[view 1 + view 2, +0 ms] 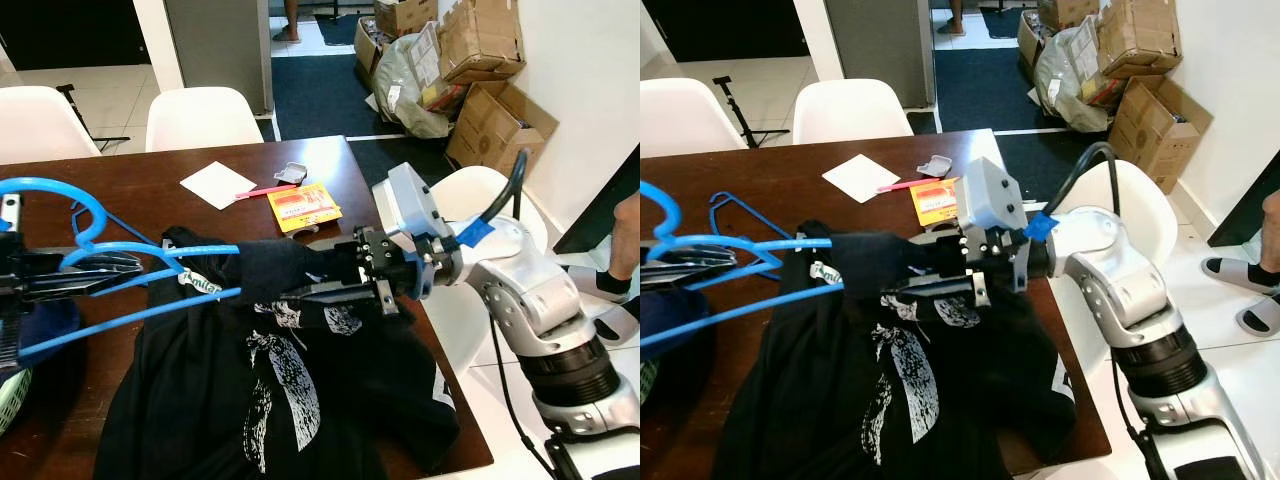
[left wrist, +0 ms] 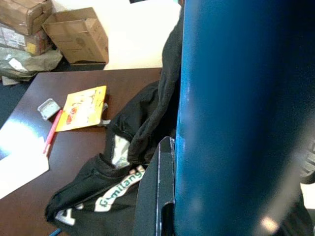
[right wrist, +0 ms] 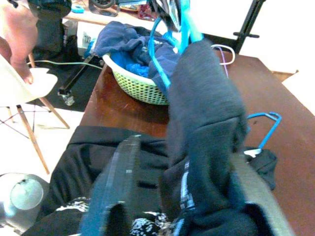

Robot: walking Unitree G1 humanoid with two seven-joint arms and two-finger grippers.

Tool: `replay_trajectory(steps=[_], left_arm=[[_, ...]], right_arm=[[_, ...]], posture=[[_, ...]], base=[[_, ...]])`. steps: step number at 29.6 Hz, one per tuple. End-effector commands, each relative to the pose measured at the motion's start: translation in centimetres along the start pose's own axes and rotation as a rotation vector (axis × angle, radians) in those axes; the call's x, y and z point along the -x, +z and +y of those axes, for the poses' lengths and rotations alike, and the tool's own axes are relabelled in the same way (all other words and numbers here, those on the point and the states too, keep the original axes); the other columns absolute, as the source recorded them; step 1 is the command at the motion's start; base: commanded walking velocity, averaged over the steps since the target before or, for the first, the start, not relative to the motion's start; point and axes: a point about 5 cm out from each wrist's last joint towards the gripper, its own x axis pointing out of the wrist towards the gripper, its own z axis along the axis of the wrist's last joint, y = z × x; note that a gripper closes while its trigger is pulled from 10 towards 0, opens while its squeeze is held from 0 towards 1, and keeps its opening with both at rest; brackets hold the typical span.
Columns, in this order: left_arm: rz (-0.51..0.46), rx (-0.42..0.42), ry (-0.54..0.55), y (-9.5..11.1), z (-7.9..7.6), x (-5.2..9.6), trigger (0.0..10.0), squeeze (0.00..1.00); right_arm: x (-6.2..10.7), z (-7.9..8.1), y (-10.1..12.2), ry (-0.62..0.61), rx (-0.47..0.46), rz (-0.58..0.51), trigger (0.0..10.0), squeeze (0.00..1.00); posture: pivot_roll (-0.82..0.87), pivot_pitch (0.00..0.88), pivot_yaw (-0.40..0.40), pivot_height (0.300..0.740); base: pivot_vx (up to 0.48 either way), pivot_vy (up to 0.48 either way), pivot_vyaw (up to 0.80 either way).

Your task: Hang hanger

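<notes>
A blue plastic hanger (image 1: 120, 252) is held out over the brown table (image 1: 120, 175) on my left, with my left gripper (image 1: 105, 270) shut on it near the hook. A black printed T-shirt (image 1: 270, 390) lies spread on the table, its collar end lifted and draped over the hanger's arm. My right gripper (image 1: 305, 275) is open around that raised black cloth (image 3: 204, 123), with the hanger's blue arm (image 3: 172, 44) running into the fabric. In the left wrist view the hanger (image 2: 231, 118) is a close blue blur beside one black finger (image 2: 160, 196).
A second blue hanger (image 1: 105, 222), white paper (image 1: 218, 184), a pink pen, a small tin and a yellow packet (image 1: 305, 207) lie on the table. A green basket (image 3: 138, 84) of clothes sits at my left. White chairs (image 1: 205, 115) and boxes (image 1: 490, 120) surround; a person stands right (image 1: 625, 250).
</notes>
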Motion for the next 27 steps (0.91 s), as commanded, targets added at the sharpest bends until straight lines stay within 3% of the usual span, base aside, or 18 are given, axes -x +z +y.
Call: replay_trajectory(steps=[1, 6, 8, 12, 19, 20, 21, 27], left_arm=[[0.015, -0.028, 0.031, 0.8, 0.3, 0.9, 0.0, 0.0], [0.023, -0.032, 0.038, 0.8, 0.3, 1.1, 0.0, 0.0], [0.028, -0.038, 0.045, 0.9, 0.3, 1.4, 0.0, 0.0], [0.031, -0.043, 0.048, 1.1, 0.3, 1.6, 0.0, 0.0], [0.033, -0.055, 0.054, 1.6, 0.3, 1.9, 0.0, 0.0], [0.032, -0.057, 0.055, 1.7, 0.3, 1.9, 0.0, 0.0], [0.028, -0.058, 0.056, 1.7, 0.2, 1.9, 0.0, 0.0], [0.022, -0.058, 0.066, 1.6, 0.3, 1.8, 0.0, 0.0]], right_arm=[[-0.2, 0.2, -1.1, 0.003, -0.02, 0.026, 10.0, 0.0], [0.3, -0.1, -2.1, -0.033, -0.04, 0.06, 10.0, 0.0], [0.9, -0.5, -3.8, -0.105, -0.063, 0.152, 10.0, 0.0], [1.2, -0.7, -5.1, -0.155, -0.072, 0.235, 10.0, 0.0], [1.6, -0.6, -5.9, -0.187, -0.118, 0.206, 10.0, 0.0], [1.5, -0.6, -5.8, -0.192, -0.122, 0.186, 8.7, 0.0], [1.3, -0.7, -5.7, -0.207, -0.129, 0.148, 0.0, 0.0], [0.8, -1.2, -4.9, -0.232, -0.137, 0.039, 0.0, 0.0]], posture=[[0.1, 0.118, -0.008, 0.74], [0.1, 0.109, -0.012, 0.74], [0.1, 0.099, -0.014, 0.74], [0.1, 0.098, -0.013, 0.74], [0.11, 0.107, -0.015, 0.74], [0.11, 0.107, -0.015, 0.74], [0.11, 0.103, -0.016, 0.74], [0.11, 0.097, -0.015, 0.74]], base=[[0.0, 0.0, 0.0], [0.0, 0.0, 0.0], [0.0, 0.0, 0.0], [0.0, 0.0, 0.0], [0.0, 0.0, 0.0], [0.0, 0.0, 0.0], [0.0, 0.0, 0.0], [0.0, 0.0, 0.0]])
